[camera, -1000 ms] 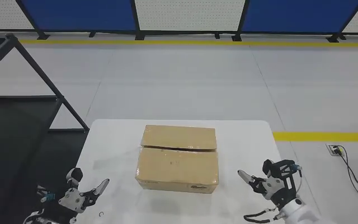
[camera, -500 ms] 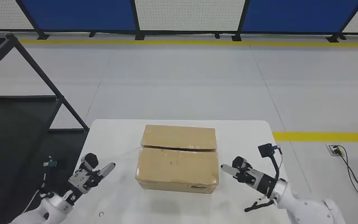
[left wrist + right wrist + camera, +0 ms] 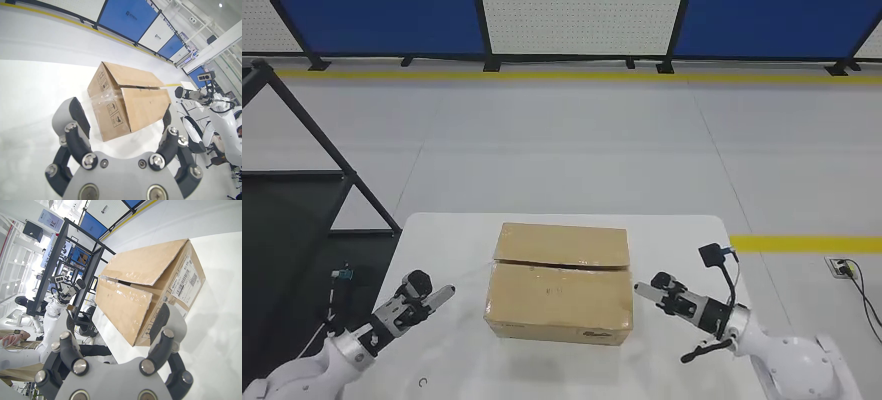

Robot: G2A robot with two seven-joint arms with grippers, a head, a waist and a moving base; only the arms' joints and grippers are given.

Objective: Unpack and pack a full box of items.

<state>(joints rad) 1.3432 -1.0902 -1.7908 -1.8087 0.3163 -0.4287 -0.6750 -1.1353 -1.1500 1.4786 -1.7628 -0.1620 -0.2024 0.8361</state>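
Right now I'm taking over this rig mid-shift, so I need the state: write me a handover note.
Left gripper: open, empty, off one end of the box, apart from it.
Right gripper: open, empty, off the opposite end, apart.
Box: on the white table, top flaps down, seam slightly gaping.
Done: nothing unpacked.
Left: open flaps, unpack, repack.

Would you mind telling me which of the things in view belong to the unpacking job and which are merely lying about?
Belonging to the job: cardboard box, flaps down, on the white table; left hand, open, at one end; right hand, open, at the other end.

Just lying about: black frame beside the table; small ring on the table; socket strip on the floor.
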